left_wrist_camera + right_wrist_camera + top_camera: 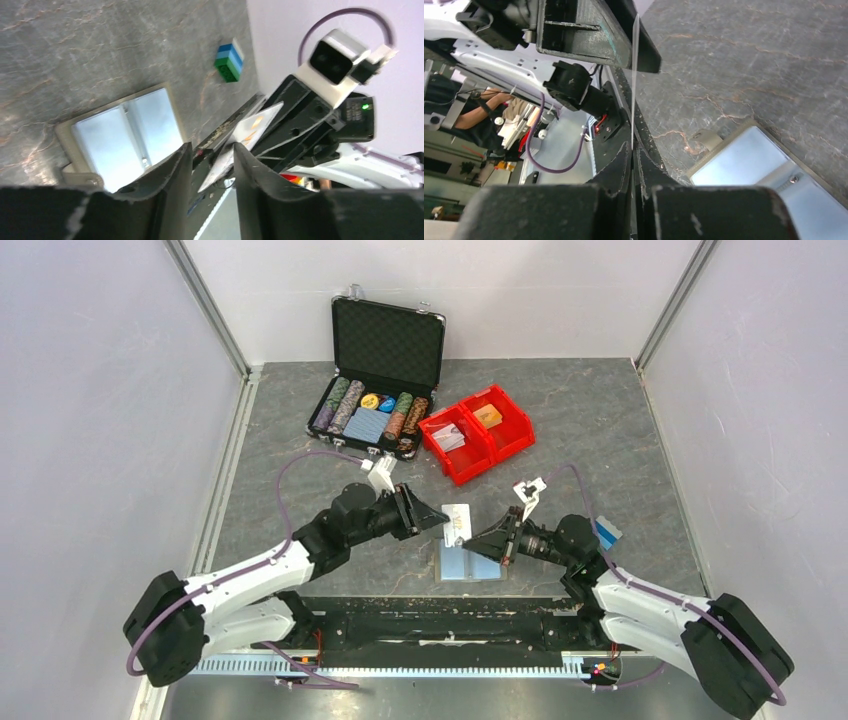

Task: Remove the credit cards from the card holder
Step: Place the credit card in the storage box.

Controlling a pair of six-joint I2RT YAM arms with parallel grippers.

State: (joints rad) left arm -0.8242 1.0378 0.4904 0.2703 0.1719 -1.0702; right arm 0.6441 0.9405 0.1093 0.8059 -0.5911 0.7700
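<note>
The card holder (470, 566) lies open and flat on the table, its light blue inner panels (125, 135) facing up, and it also shows low on the right in the right wrist view (764, 170). Above it, a pale credit card with orange marks (252, 131) hangs in the air between both grippers (457, 520). My right gripper (632, 150) is shut on this card, seen edge-on as a thin line (634, 75). My left gripper (212, 150) is open, with its jaws either side of the card's other end and a gap on one side. A small box, blue, white and green (229, 62), lies by my right arm (607, 532).
An open black poker-chip case (385, 390) stands at the back of the table. Red bins (475, 432) with small packs sit to its right. White walls close in the table on the left, right and far sides.
</note>
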